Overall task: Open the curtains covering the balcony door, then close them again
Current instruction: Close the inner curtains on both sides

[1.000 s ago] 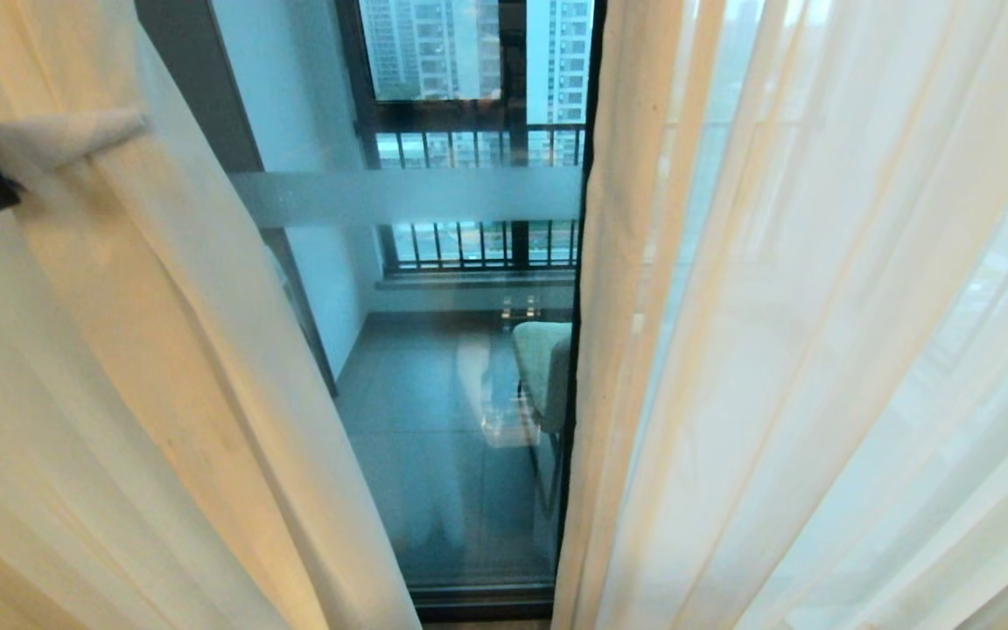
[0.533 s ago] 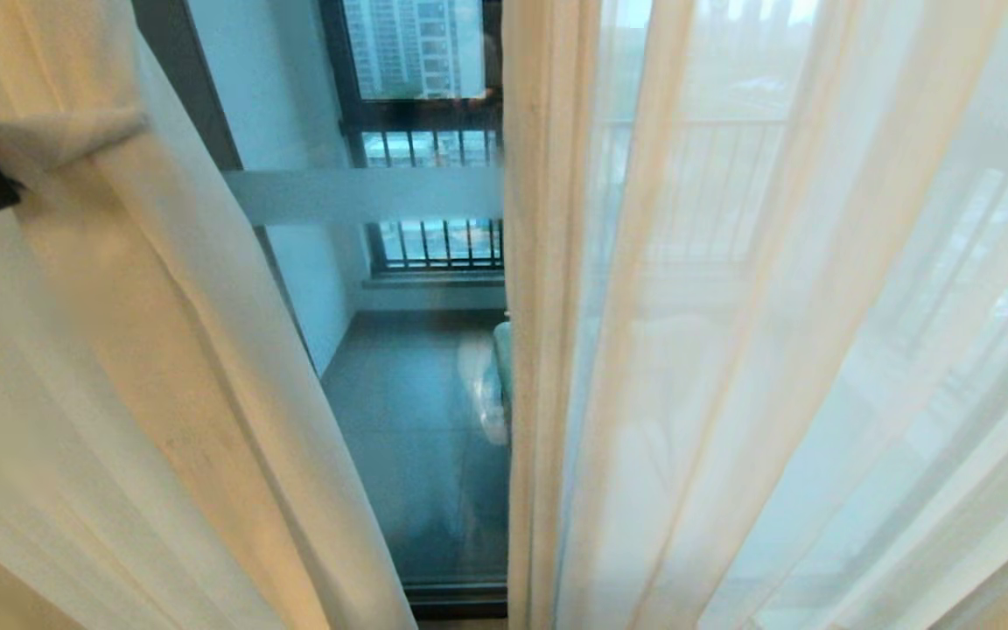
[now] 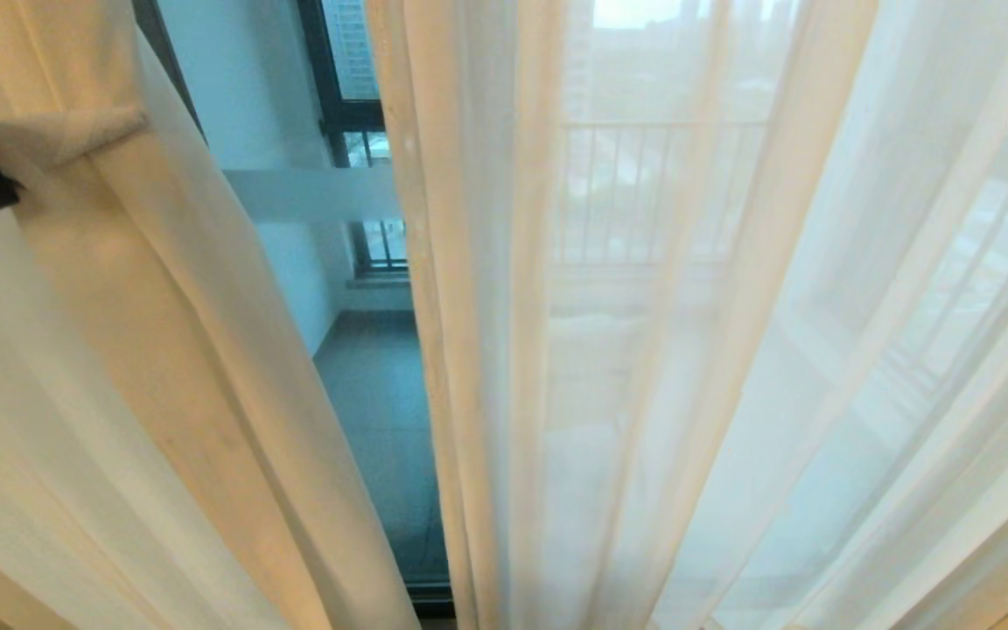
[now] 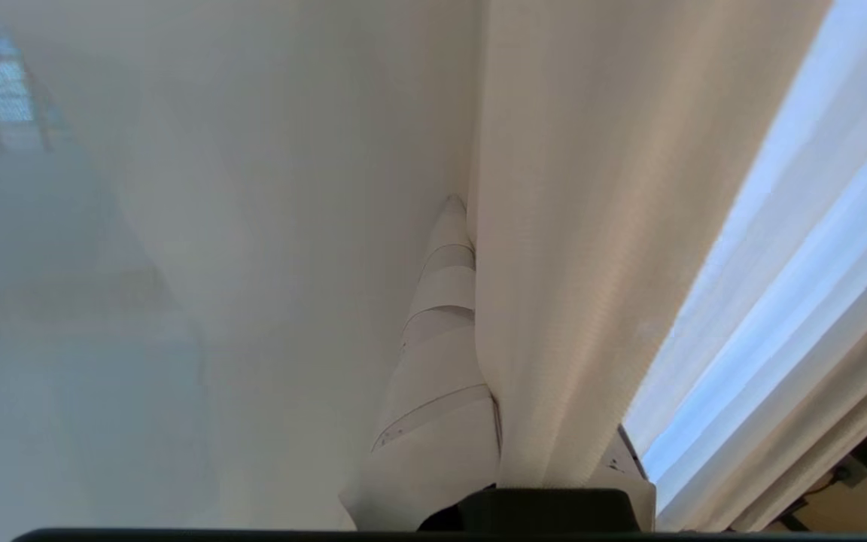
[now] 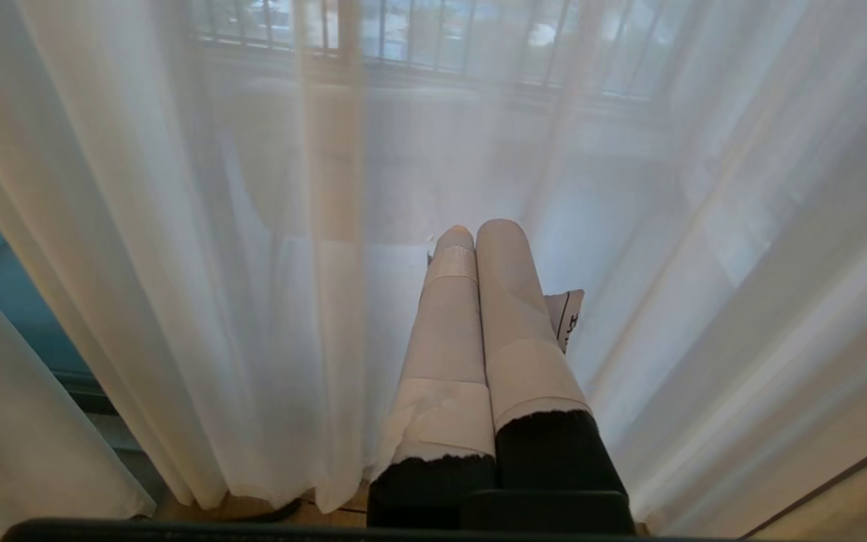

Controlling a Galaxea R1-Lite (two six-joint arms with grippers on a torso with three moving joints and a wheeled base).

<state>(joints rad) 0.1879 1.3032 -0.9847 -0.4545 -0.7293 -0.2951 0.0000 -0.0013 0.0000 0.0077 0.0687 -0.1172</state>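
The curtains hang in two parts. A cream-beige fold (image 3: 163,350) fills the left of the head view, and a white see-through sheer (image 3: 644,350) covers the middle and right. Between them a narrow strip of the balcony door (image 3: 364,394) shows, with its frosted band (image 3: 311,192). My left gripper (image 3: 58,136) at the far left is shut on the beige fold; in the left wrist view the fabric (image 4: 569,263) runs between its taped fingers (image 4: 441,339). My right gripper (image 5: 479,229) is shut on nothing, its tips close before the sheer (image 5: 215,263).
Beyond the glass lie the grey balcony floor (image 3: 373,437) and the outer window with railing bars (image 3: 364,140). The door's dark bottom rail (image 3: 430,597) runs along the floor. A strip of wooden floor (image 5: 328,513) shows under the sheer's hem.
The head view beyond the held fold has shifted. The strip of bare glass between the held fold and the sheer has narrowed. The green seat on the balcony is now hidden behind the sheer.
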